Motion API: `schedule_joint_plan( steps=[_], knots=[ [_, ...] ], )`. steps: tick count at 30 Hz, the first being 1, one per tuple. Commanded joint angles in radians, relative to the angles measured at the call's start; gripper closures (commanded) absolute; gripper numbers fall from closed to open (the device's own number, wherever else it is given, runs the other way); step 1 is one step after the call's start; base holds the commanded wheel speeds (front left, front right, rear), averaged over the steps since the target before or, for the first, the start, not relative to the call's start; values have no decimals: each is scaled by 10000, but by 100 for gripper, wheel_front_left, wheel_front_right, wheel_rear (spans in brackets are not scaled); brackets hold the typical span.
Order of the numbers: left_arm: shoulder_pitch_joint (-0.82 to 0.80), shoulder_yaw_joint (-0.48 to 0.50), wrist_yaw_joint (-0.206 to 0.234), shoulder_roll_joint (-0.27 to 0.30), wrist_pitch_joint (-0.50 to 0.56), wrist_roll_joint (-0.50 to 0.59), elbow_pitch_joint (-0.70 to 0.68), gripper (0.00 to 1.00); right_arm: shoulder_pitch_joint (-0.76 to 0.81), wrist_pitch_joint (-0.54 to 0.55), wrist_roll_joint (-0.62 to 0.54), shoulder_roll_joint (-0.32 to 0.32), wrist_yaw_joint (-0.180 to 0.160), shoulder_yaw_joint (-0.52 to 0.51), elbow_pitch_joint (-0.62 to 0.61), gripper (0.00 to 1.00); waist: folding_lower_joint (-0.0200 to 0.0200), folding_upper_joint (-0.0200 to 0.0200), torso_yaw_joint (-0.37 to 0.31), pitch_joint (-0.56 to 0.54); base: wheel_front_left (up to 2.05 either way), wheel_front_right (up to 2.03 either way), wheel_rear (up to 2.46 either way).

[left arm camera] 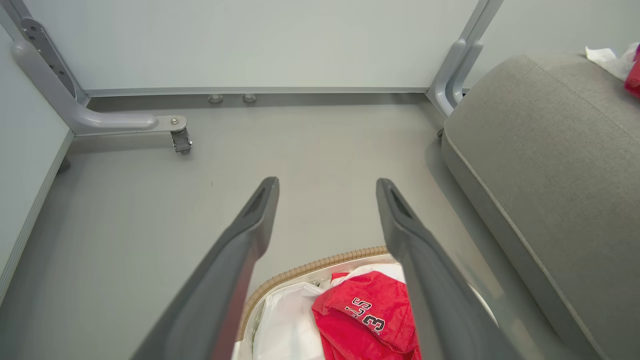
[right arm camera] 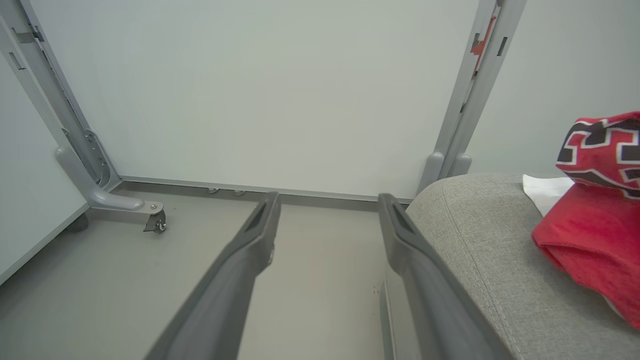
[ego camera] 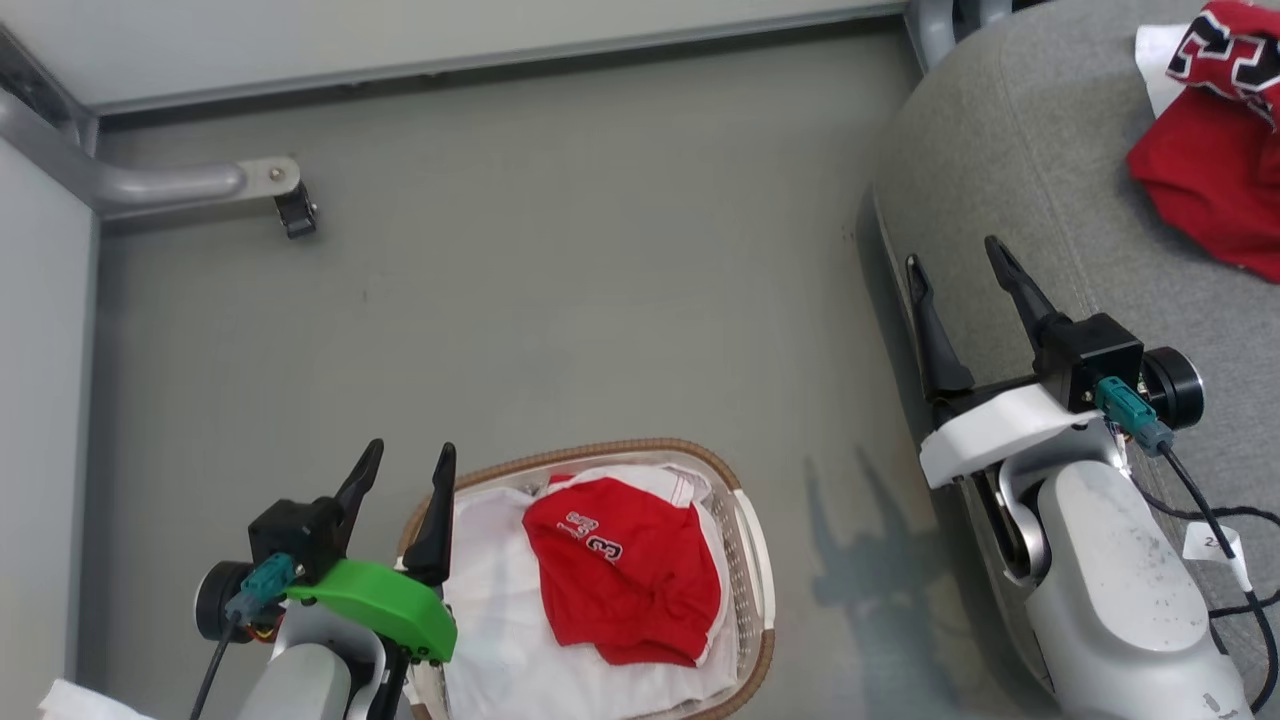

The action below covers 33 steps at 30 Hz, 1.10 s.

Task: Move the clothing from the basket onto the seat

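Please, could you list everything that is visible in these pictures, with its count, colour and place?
basket: one, cream with brown rim, on the floor, lower middle
seat: one, grey fabric, right side
white cloth: one, white, lining the basket
red garment with numeral 3: one, red with white trim, in the basket on the white cloth
red garment with black-and-white lettering: one, red, on the seat, far right
frame leg with caster: one, grey metal, on the floor, upper left
left hand: one, dark fingers, open, at the basket's left rim
right hand: one, dark fingers, open, at the seat's edge

Grey floor (ego camera: pixel 560 280), pale partition panels (right arm camera: pixel 280 90), metal foot (ego camera: pixel 190 185) with caster (ego camera: pixel 297 216)
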Motion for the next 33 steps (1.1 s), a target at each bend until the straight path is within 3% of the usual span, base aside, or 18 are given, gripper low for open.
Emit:
schedule_joint_plan(
  steps=[1,10,20,33],
  knots=[
    [-348,-145,0,121,-36,-156,138,0,-198,-46,-88,-36,-14,-21,-80,0,1,0,-473,1227,0,0,0],
    [-1819,-2305,0,607,-36,-984,1366,0,-947,-46,-164,-32,-14,152,-637,0,1,0,-880,3046,0,0,0],
    [-3269,-3796,0,958,-37,-1183,2698,0,-1442,-46,-59,-32,-14,158,-1196,0,1,0,-1035,4687,0,0,0],
    [-4627,-4452,0,917,-36,-507,4336,0,-1507,-46,70,-35,-14,95,-1563,0,1,0,-1260,5641,0,0,0]
  ],
)
